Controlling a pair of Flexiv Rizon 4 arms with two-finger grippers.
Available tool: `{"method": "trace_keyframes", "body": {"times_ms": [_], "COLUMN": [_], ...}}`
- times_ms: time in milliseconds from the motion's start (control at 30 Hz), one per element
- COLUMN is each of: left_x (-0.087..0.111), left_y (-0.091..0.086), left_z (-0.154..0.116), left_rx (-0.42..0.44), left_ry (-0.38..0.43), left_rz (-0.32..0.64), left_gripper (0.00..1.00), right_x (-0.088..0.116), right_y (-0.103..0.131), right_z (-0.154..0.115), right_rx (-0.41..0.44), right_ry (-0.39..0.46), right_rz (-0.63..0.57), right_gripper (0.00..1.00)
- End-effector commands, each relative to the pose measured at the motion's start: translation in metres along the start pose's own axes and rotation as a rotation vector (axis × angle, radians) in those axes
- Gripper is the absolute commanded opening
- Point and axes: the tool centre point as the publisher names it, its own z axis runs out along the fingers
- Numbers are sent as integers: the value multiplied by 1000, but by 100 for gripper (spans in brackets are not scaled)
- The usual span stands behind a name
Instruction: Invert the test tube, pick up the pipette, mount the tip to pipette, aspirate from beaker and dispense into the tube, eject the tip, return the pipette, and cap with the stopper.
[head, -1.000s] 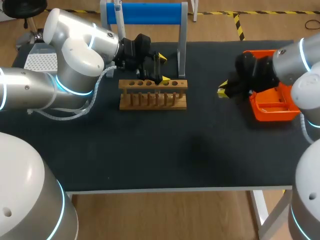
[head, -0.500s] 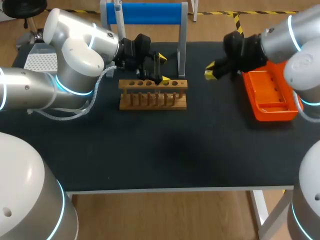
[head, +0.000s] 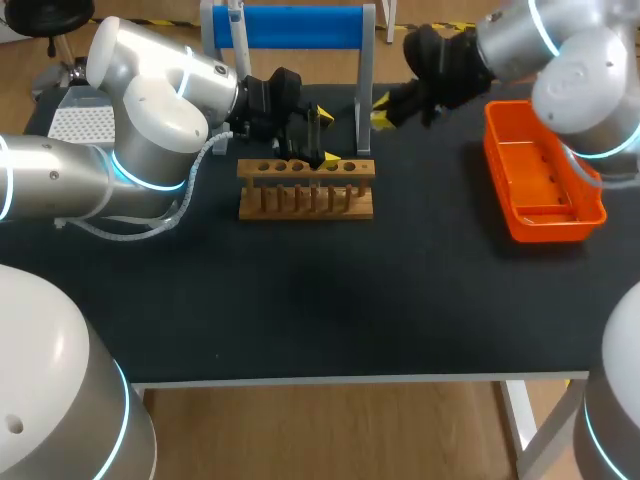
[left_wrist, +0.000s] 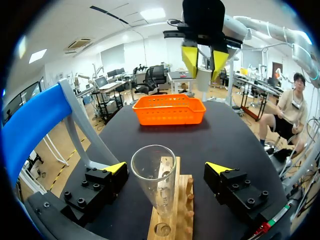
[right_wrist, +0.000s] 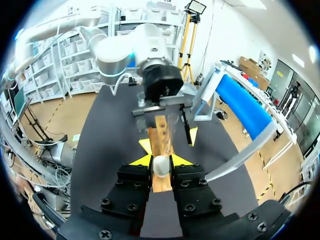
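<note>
White stopper (right_wrist: 161, 165), seemingly, pinched in right jaws, left jaws wide around tube (left_wrist: 153, 175).

**Lighting.** Bright, even light from overhead. Head view: the dark table (head: 330, 300) is matte and free of glare, with a faint soft shadow near its centre. The left arm (head: 150, 110) carries broad highlights on its white shell at 10 o'clock. Left wrist view: the test tube (left_wrist: 153, 172) shows pale rim reflections. Right wrist view: the stopper (right_wrist: 161, 165), pinched in the right gripper (right_wrist: 161, 169), gleams white.
</note>
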Motion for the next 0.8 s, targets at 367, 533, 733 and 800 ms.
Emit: {"method": "trace_keyframes", "body": {"times_ms": [367,533,733,800], "left_x": [-1,-1,-1,-1], "left_y": [1,1,1,1], "left_z": [0,0,0,0], "left_rx": [3,3,3,3], "left_ry": [3,3,3,3], "left_rz": [1,1,1,1], "left_gripper": [100,100,100,100], "right_x": [-22,-22,-21,-21], "right_y": [41,47,54,56], "right_z": [30,37,44,47], "right_rx": [15,22,24,24], "right_ry": [50,60,68,70], "right_rz": [-7,-5,-8,-9], "right_gripper": [0,0,0,0]}}
